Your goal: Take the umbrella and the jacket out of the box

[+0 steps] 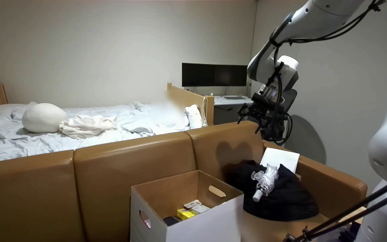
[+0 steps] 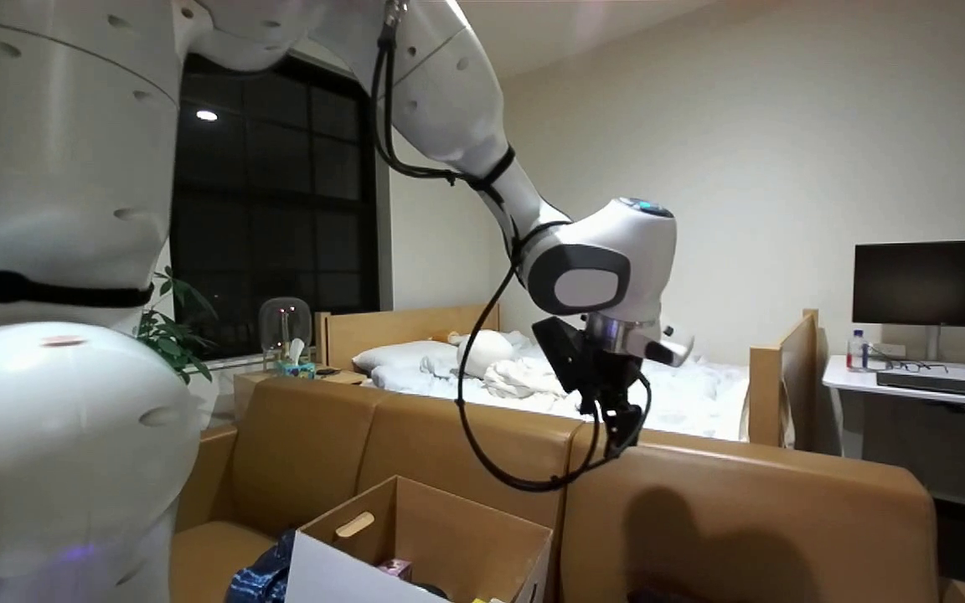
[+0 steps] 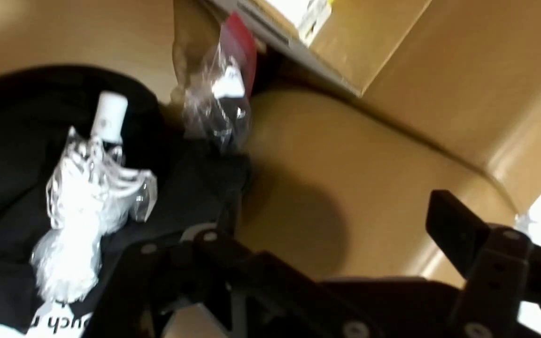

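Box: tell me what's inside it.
Visible inside the box: a yellow pack, white packaging, a dark object and, in an exterior view, a pinkish pack. Its near wall and these things hide anything lower.

Straight down is the clear way into the box (image 1: 207, 222): its top is open, and a hand could drop through to the yellow pack (image 1: 185, 214) low inside. The sofa's back (image 1: 136, 161) stands close behind and blocks a reach from there. Beside the box the umbrella (image 1: 266, 180) lies on top of the jacket (image 1: 282, 205), reachable from above, while the armrest (image 1: 334, 179) bars the outer side. A wrapped pack (image 3: 223, 105) sits in the gap between jacket and box. Around the gripper (image 1: 248, 126), high by the sofa's back, is open air, but a cable (image 2: 524, 483) loops out beside and below it.
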Robot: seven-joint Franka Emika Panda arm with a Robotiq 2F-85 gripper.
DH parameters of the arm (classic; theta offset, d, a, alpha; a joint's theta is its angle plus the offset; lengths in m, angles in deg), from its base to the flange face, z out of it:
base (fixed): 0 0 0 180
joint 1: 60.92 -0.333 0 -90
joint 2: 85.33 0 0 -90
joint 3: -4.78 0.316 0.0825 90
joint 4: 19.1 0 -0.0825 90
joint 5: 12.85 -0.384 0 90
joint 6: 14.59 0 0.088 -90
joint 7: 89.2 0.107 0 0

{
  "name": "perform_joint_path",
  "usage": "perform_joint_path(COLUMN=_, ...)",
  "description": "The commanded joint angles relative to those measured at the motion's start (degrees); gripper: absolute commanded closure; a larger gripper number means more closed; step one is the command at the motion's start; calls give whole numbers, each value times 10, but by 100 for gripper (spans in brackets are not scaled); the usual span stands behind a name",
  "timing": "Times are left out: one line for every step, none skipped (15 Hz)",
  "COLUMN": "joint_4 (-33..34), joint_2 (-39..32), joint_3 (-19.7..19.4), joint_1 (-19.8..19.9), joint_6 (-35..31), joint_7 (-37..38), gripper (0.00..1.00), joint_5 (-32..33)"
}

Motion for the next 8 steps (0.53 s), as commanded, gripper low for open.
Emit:
perform_joint_path(joint_4=-15, joint_2=77, joint_3=26, joint_1=-14, joint_6=140, joint_7=121, gripper=0, joint_5=116)
perform_joint_path(joint_4=-7, joint_2=87, joint_3=36, joint_1=-20, joint_6=185, joint_7=161, gripper=0, joint_5=147)
perform_joint_path(joint_4=-4, joint_2=95, joint_3=48, joint_1=-27, joint_6=212, joint_7=214, gripper=0, joint_5=183)
perform_joint_path(joint_4=0, joint_2=103, joint_3=60, joint_1=-32, joint_6=242, joint_7=257, gripper=0, joint_5=212)
perform_joint_path(joint_4=0, joint_2=115, joint_3=73, joint_1=-37, joint_6=262, joint_7=304, gripper=0, joint_5=243)
perform_joint_path(joint_4=-2, joint_2=130, joint_3=87, joint_1=-44, joint_6=273, joint_7=335, gripper=0, joint_5=259)
perform_joint_path(joint_4=-18, joint_2=151, joint_3=99, joint_1=-49, joint_6=248, joint_7=344, gripper=0, joint_5=271)
perform_joint_path(joint_4=-24, joint_2=162, joint_3=110, joint_1=-53, joint_6=231, joint_7=345, gripper=0, joint_5=284)
